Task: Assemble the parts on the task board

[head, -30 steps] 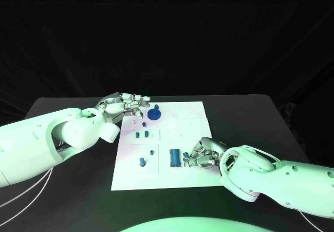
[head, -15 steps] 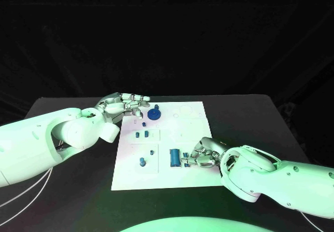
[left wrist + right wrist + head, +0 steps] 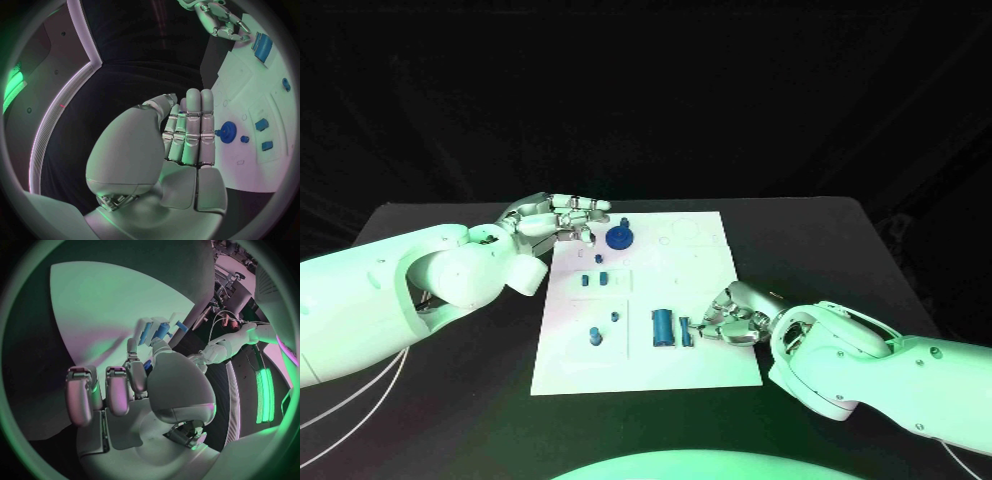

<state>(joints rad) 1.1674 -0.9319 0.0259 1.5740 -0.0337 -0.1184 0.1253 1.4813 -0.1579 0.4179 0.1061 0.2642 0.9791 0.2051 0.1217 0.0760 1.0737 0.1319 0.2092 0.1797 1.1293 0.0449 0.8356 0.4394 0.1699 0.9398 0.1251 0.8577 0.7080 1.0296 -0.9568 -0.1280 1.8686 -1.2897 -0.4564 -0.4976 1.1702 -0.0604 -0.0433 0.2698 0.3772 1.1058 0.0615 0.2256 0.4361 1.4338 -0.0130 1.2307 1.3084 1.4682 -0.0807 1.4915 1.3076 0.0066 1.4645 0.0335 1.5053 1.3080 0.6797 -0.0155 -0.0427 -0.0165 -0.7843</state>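
The white task board (image 3: 711, 360) lies mid-table. A blue gear (image 3: 620, 237) stands at its far end, also seen as the gear (image 3: 228, 132). Small blue parts (image 3: 599, 279) lie in the middle. A blue block (image 3: 661, 327) and a narrow blue piece (image 3: 685, 331) sit near the front. My right hand (image 3: 730, 320) hovers over the board just right of the narrow piece, its fingertips curled toward it. Between its thumb and a finger a small blue part (image 3: 148, 365) appears pinched. My left hand (image 3: 561, 213) hovers at the board's far left corner beside the gear, fingers straight and holding nothing.
Black table (image 3: 848, 250) surrounds the board on all sides. Two more small blue parts (image 3: 597, 337) lie on the board's front left. My bulky left forearm (image 3: 459, 270) lies along the board's left edge.
My right hand has shifted slightly right and nearer, uncovering more of the narrow blue piece beside the block. The left hand has stayed put.
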